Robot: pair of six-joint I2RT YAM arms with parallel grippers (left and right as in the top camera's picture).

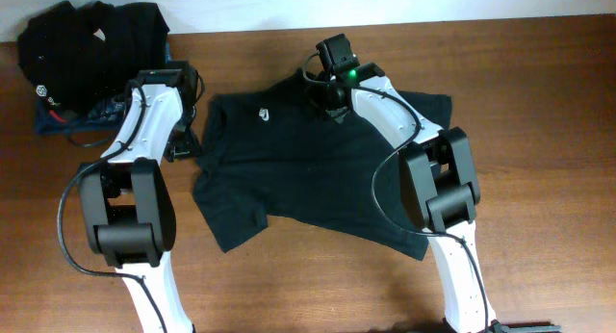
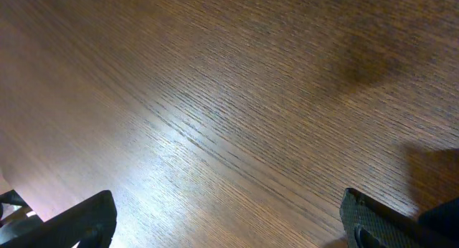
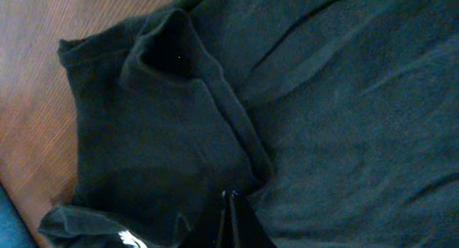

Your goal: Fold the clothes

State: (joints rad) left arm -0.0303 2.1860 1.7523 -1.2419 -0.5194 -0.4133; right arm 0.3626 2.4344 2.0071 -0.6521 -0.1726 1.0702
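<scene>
A dark T-shirt [image 1: 308, 169] lies spread on the wooden table [image 1: 539, 92], with a small white logo [image 1: 262, 112] near its upper left. My right gripper [image 1: 332, 100] is at the shirt's top edge. In the right wrist view its fingers [image 3: 231, 196] are pressed together on a raised fold of the shirt [image 3: 344, 112]. My left gripper [image 1: 183, 142] sits just left of the shirt's left edge. In the left wrist view its fingers [image 2: 229, 223] are wide apart over bare wood, with no cloth between them.
A pile of black clothes [image 1: 91, 35] lies at the back left corner, with a blue item [image 1: 46, 121] beside it. Bare table wood [image 2: 215, 97] fills the left wrist view.
</scene>
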